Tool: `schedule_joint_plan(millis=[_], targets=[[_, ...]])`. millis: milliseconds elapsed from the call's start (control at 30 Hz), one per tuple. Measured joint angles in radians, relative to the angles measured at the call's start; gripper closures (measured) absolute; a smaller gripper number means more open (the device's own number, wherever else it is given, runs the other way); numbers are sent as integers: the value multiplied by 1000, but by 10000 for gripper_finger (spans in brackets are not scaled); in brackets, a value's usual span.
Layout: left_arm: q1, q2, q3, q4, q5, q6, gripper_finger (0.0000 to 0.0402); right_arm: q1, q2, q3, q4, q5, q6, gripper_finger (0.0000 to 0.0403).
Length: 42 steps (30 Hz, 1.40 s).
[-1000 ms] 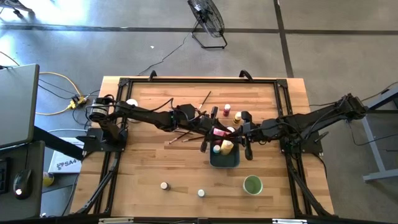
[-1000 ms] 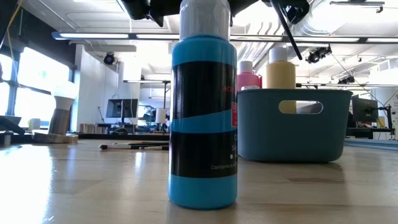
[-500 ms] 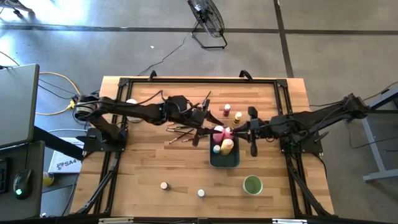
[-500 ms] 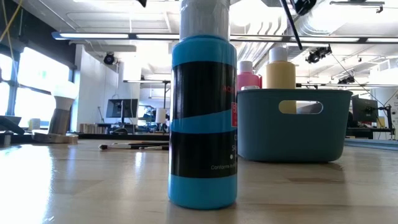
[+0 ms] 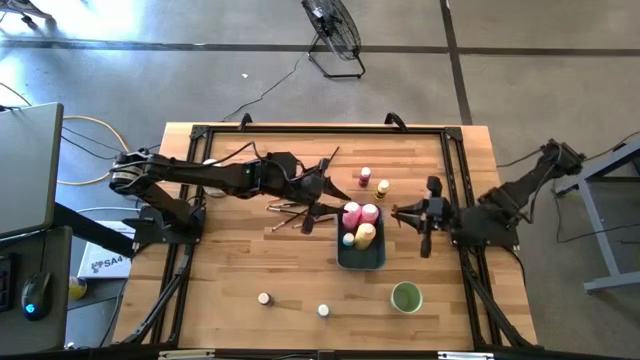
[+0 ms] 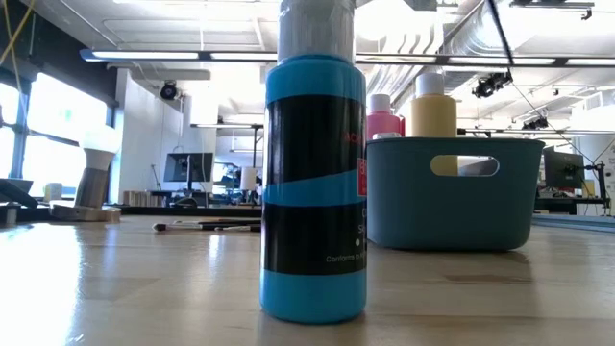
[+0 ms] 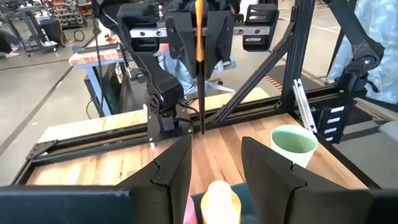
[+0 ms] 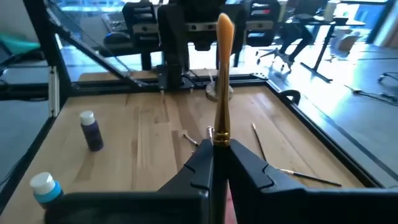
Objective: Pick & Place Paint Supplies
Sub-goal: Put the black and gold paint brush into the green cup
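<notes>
Gripping paintbrush (image 8: 224, 81), right gripper (image 8: 219, 151); overhead unclear.

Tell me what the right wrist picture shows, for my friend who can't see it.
The right gripper is shut on a paintbrush with a brown handle, pointing away over the wooden table. More paintbrushes lie on the wood, and a purple bottle and a blue bottle stand there.

Around the tray (image 5: 362, 258), the worktop (image 5: 230, 280) lies open toward the left; bottles (image 5: 360, 214) crowd its top, brushes (image 5: 290, 212) lie beside, a cup (image 5: 406, 297) stands near.
</notes>
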Motion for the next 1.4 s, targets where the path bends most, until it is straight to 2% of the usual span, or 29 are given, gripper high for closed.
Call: schedule_joint_plan(millis=[167, 367, 500, 633, 800, 900, 1400], targets=[[0, -1, 0, -17, -12, 0, 263, 161, 7, -9, -41, 194, 107, 384], [0, -63, 2, -67, -37, 2, 263, 321, 40, -71, -46, 399, 290, 384], [0, -110, 1, -131, -49, 2, 263, 389, 84, -108, -44, 482, 412, 384], [0, -149, 0, -205, -50, 2, 263, 430, 134, -111, -13, 518, 499, 384], [0, -169, 0, -270, -53, -2, 263, 463, 183, -111, 91, 521, 504, 383], [-1, -169, 2, -302, -94, -3, 263, 478, 209, -111, 141, 523, 503, 382], [-1, -168, 0, -340, -151, 1, 263, 537, 327, -111, 386, 551, 503, 383]])
